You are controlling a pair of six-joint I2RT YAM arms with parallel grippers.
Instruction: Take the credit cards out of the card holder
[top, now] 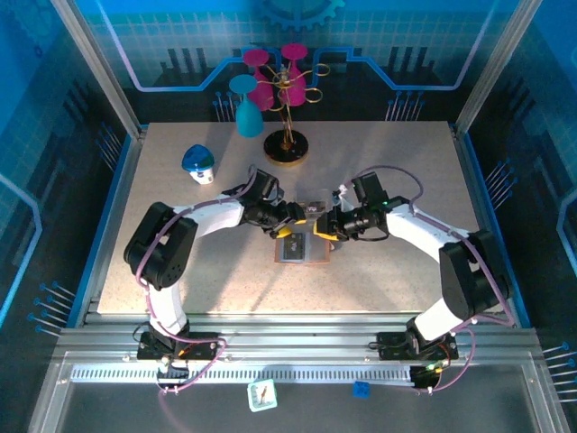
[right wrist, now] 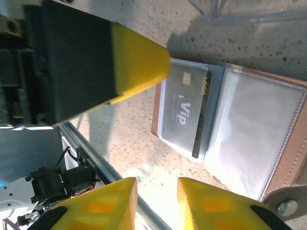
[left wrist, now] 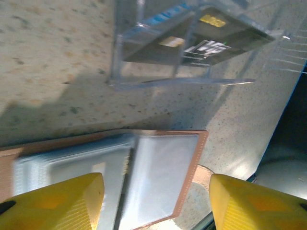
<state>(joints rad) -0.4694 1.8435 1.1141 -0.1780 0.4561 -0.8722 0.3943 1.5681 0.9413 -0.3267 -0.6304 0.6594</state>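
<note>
The card holder (top: 302,248) lies open and flat on the table, showing grey-blue pocket panels (left wrist: 163,167) inside a brown rim. One dark grey card marked "Vip" (right wrist: 184,112) sits in the pocket of one panel (right wrist: 254,139); the other panel looks bare. My left gripper (left wrist: 156,191) hovers open over the holder, its yellow fingers wide apart and holding nothing. My right gripper (right wrist: 157,199) is open by a narrow gap over bare table beside the holder's edge. In the top external view the left gripper (top: 296,216) and right gripper (top: 325,227) face each other just beyond the holder.
A clear plastic box (left wrist: 192,43) with dark cards (left wrist: 206,45) inside stands just past the holder. Farther back are a round-based stand (top: 287,149) with pink and teal cups (top: 270,77) and a blue-white object (top: 198,162). The left finger (right wrist: 139,57) hangs close to the right gripper.
</note>
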